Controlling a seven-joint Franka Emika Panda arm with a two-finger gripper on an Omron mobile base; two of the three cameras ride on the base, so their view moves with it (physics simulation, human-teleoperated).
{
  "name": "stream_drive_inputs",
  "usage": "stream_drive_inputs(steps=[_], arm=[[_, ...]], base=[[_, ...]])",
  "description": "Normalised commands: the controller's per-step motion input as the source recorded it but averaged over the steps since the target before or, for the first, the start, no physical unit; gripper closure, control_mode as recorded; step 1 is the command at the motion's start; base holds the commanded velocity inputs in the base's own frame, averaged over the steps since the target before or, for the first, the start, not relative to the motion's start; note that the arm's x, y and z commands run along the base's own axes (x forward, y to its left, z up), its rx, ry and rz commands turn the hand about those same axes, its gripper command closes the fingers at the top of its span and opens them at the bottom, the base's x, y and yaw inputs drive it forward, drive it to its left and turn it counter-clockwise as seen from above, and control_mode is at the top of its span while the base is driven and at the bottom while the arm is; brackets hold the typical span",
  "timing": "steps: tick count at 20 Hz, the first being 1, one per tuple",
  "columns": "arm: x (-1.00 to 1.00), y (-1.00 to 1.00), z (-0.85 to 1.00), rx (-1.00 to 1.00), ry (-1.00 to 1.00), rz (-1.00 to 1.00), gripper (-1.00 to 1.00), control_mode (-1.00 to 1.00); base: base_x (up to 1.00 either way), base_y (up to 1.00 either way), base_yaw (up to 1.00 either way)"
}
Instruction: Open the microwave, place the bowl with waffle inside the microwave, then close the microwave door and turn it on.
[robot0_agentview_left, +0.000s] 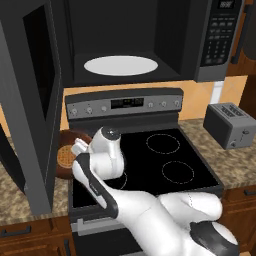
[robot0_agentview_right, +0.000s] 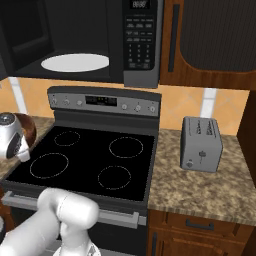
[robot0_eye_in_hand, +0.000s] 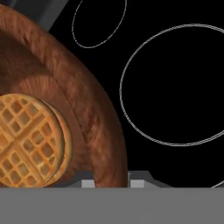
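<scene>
- Gripping of the bowl's (robot0_eye_in_hand: 103, 131) rim is suggested in the hand view: the rim runs down between the two fingertips (robot0_eye_in_hand: 89, 183), one pad on each side of it, so the gripper (robot0_eye_in_hand: 111, 183) is judged to be closed on that rim, though actual contact is hidden at the picture's bottom edge.
- The waffle (robot0_eye_in_hand: 28, 140) is seen lying inside the bowl, just beside the gripped stretch of rim and apart from the fingers.
- In the left base view the hand (robot0_agentview_left: 82, 146) is seen low at the stove's (robot0_agentview_left: 165, 155) left edge, right against the bowl (robot0_agentview_left: 64, 155), which sits at the join of stove and counter (robot0_agentview_left: 20, 200) with the waffle (robot0_agentview_left: 64, 156) in it.
- Whether the bowl rests on the surface or is already lifted a little cannot be told.
- Farther back and above, the door (robot0_agentview_left: 30, 100) is seen swung wide to the left, so the opening step is judged done.
- The microwave (robot0_agentview_left: 150, 40) stands open above the stove, its white plate (robot0_agentview_left: 120, 65) bare.
- Left to do, by judgement: the bowl is to be raised and set on that plate, the door closed, and the keypad (robot0_agentview_left: 218, 37) on the right pressed.
- The task is judged to be less than half finished.
- A toaster (robot0_agentview_left: 230, 124) stands on the counter to the right, well apart from the work.
</scene>
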Motion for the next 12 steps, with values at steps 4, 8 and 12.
stream_drive_inputs(steps=[4,8,12], arm=[[-0.01,-0.97,1.00,0.05,0.13,-0.28,1.00,-1.00],[-0.29,-1.00,0.89,0.09,0.15,-0.27,1.00,-1.00],[-0.76,-1.00,0.36,0.12,0.00,-0.27,1.00,-1.00]], base=[[0.00,0.00,0.00],[0.00,0.00,0.00],[0.00,0.00,0.00]])
